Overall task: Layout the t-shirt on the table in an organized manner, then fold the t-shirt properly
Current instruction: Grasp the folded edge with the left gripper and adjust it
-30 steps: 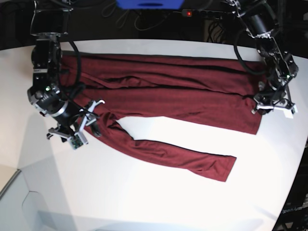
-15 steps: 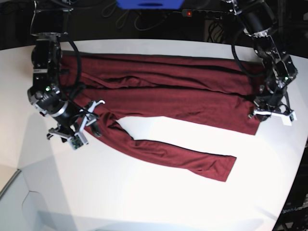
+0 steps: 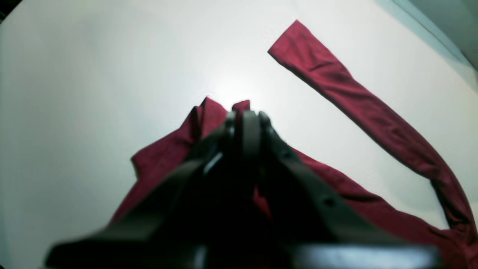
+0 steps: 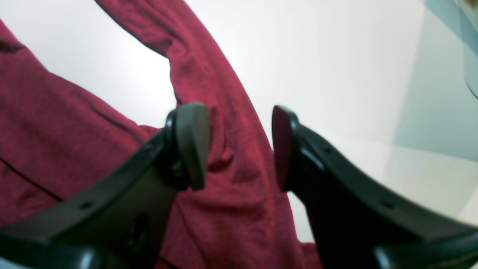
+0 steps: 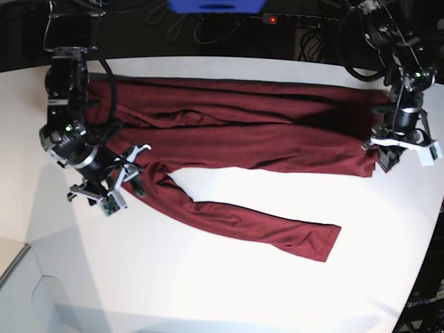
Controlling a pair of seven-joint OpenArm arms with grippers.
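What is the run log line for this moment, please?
left claw: shut on t-shirt hem | right claw: open over sleeve | table

The t-shirt (image 5: 236,139) lies spread across the table (image 5: 208,284), one sleeve (image 5: 263,229) trailing toward the near edge

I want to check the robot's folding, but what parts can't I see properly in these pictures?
- Left wrist view: the left gripper, shut on the t-shirt, hides the pinched cloth behind its dark, blurred body.
- Right wrist view: the open right gripper blocks the shirt below it; the edges cut off the rest.
- Base view: the far hem lies in shadow at the table edge, and both arms cover the shirt's ends.
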